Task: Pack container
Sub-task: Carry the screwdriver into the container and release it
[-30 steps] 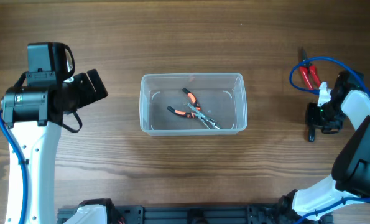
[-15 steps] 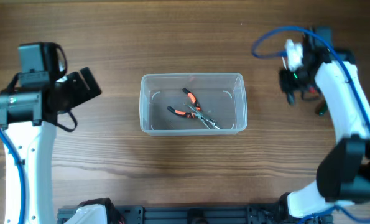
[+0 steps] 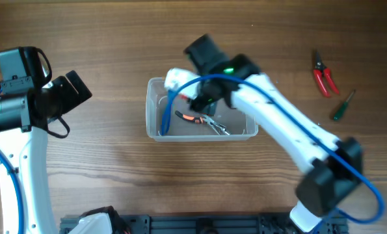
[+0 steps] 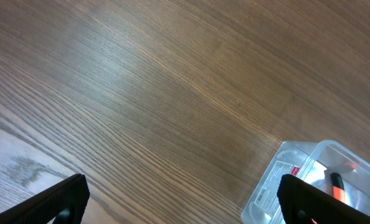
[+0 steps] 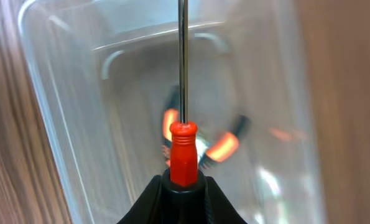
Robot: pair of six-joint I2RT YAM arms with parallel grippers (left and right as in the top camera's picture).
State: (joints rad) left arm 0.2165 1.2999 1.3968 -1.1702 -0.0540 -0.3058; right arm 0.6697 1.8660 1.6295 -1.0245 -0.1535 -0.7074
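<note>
Half a second ago the right arm was at the far right of the table (image 3: 102, 175). It has since swung left, and the right gripper (image 3: 203, 101) now hangs over the container (image 3: 153, 130). The left arm has drawn a little further left.

The container sits at the middle of the table, mouth up, with its long axis running left to right. A loop of the right arm's blue cable (image 3: 170, 104) crosses its left half.

In the right wrist view the jaws of the right gripper (image 5: 183, 186) are closed tight on a red-handled screwdriver (image 5: 183, 149). Its steel shaft points straight out from the fingers, above the container's (image 5: 66, 124) open interior. The tip runs out of the picture.

Below it, blurred, the orange-and-black pliers (image 5: 219, 146) lie on the container floor. The overhead view shows the pliers (image 3: 203, 120) slanting toward the near right corner.

The left gripper (image 4: 185, 202) hangs over bare wood left of the container (image 4: 278, 180), its jaws spread wide with nothing between them.

On the table at the far right lie red cutters (image 3: 323, 77) and, just nearer, a green screwdriver (image 3: 343, 106), apart from each other.
</note>
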